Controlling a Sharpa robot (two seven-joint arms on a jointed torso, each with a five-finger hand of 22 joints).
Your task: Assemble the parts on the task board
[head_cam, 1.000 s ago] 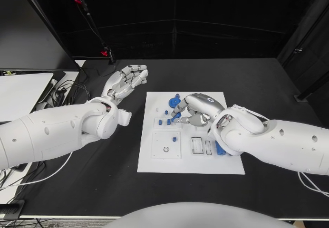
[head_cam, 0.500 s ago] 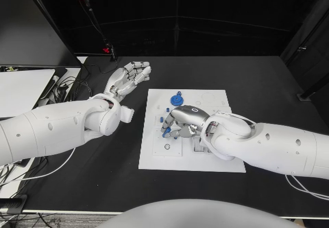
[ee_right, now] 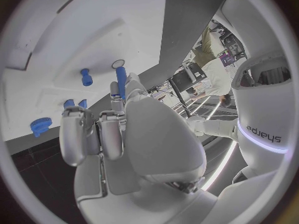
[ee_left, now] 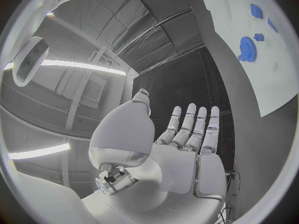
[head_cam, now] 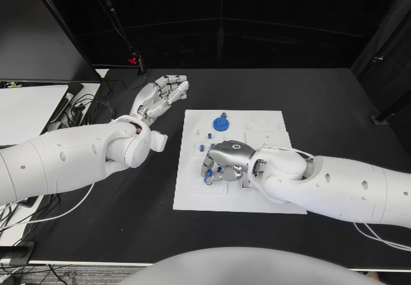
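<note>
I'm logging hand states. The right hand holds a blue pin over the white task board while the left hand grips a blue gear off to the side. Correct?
Not quite. The left hand holds nothing; the left wrist view shows its fingers straight and apart, off the white task board. The round blue gear lies on the board. The right hand does hold a slim blue pin.

The right hand (head_cam: 224, 159) hides the task board (head_cam: 193, 199) beneath it.

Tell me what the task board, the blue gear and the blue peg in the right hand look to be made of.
Task board: likely matte white plastic, with recesses sunk into it.
Blue gear: probably plastic, uniform saturated blue, no metallic glint.
Blue peg, held by the right hand: same even blue, likely plastic.
</note>
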